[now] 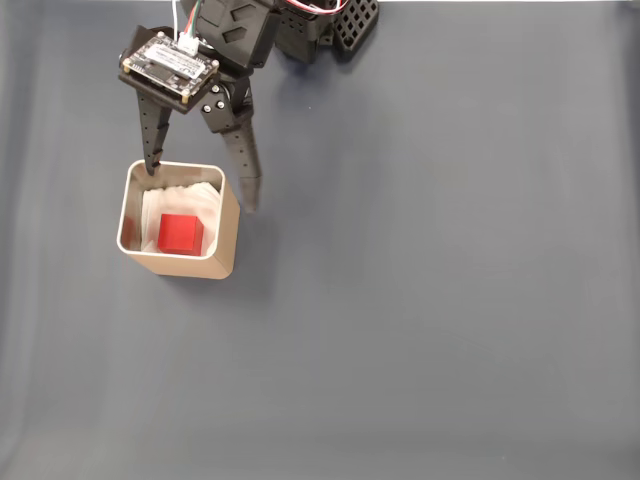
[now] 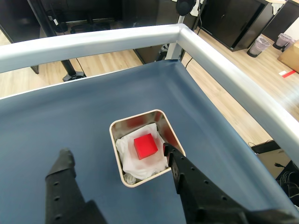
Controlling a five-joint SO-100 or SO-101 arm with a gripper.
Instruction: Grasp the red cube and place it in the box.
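Observation:
The red cube (image 1: pixel 180 233) lies inside the box (image 1: pixel 190 266), resting on crumpled white padding. The wrist view shows the same thing: the red cube (image 2: pixel 145 146) sits free on the padding in the tan box (image 2: pixel 174 136). My gripper (image 1: pixel 201 187) hangs open above the box's far side. One fingertip is over the box's top left corner, and the other is just outside its right wall. Through the wrist camera, the gripper (image 2: pixel 116 149) straddles the box with nothing between its fingers.
The box stands on a dark blue-grey table cover (image 1: pixel 430 300) with wide free room to the right and below. The arm's base (image 1: pixel 320 25) sits at the top edge. A silver rail (image 2: pixel 224 70) borders the table, with wooden floor beyond it.

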